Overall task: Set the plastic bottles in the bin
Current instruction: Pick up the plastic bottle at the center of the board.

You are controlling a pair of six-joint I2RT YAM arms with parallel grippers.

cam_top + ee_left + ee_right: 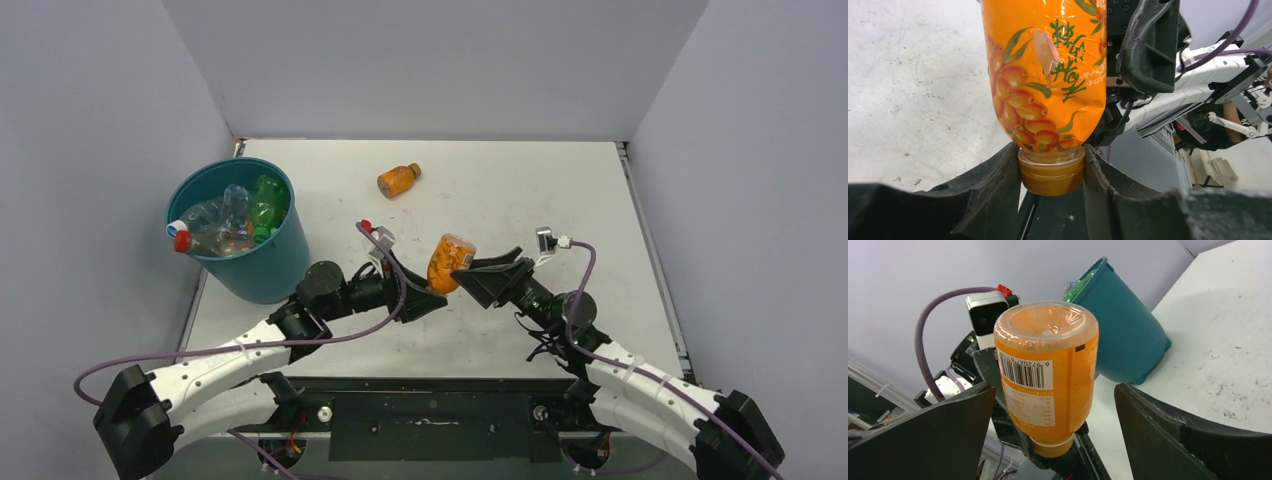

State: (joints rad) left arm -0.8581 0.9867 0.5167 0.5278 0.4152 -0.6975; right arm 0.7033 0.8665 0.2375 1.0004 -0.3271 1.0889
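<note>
The orange bottle (449, 262) I'm working on is off the table (560, 190), hanging in the air near the middle of the workspace between my two arms and tilted, with its flat base up and away from me. On the left wrist camera I can see its label of orange berries and green leaves (1048, 85), with the narrow neck end down between the fingers. The left gripper (437, 298) is clamped on that neck, a finger pressed against each side (1051, 172), so it alone carries the bottle. On the right wrist camera the bottle's base and barcode face me (1048, 375). The right gripper (470, 277) stands spread wide around the body (1054, 390), with clear daylight between each finger and the bottle, so it holds nothing. The two grippers face each other tip to tip, nearly touching. The bin (265, 275) sits on the table's left side, just beyond the left arm's elbow and well apart from the held bottle. On the right wrist camera its teal wall (1128, 340) shows behind the bottle. Inside it I make out a green bottle (265, 208) leaning against the far right of the rim and several clear bottles (215, 220) piled beside it, one with a red cap at the near left edge. A second orange bottle (398, 180), brown-capped, lies on its side on the table toward the back, right of the bin and well apart from both grippers.
</note>
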